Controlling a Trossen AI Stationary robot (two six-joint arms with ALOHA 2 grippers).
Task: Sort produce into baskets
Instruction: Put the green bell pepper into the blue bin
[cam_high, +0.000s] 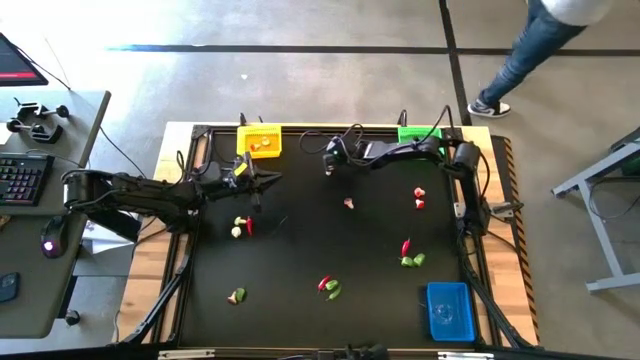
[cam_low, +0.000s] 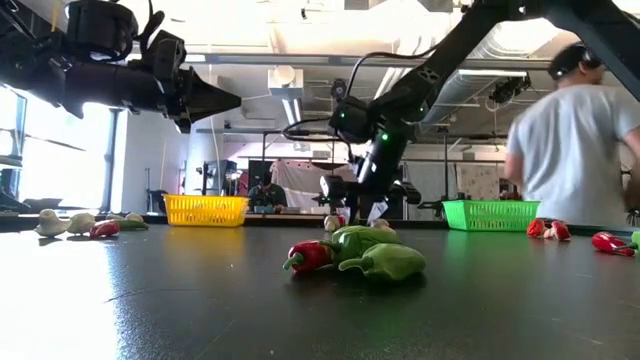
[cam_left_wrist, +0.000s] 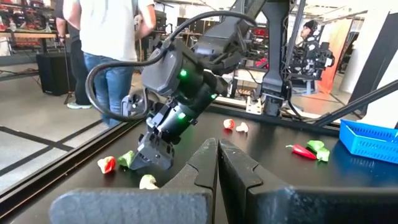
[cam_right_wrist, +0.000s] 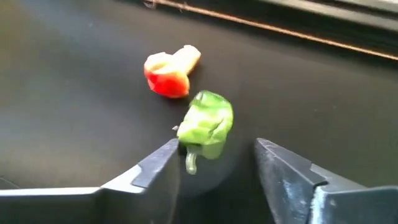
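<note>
Hovering wide open and empty-jawed, the right gripper (cam_right_wrist: 214, 165) faces the small green plastic pepper chunk (cam_right_wrist: 206, 126) and the neighbouring red-and-cream piece (cam_right_wrist: 170, 70), off-centre left.

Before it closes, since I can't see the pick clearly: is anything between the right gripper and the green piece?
Nothing visible. In the right wrist view the right gripper is open, with the green piece just ahead of the gap between its fingers. The red-and-cream piece lies beyond the green one, apart, not in the way.
</note>
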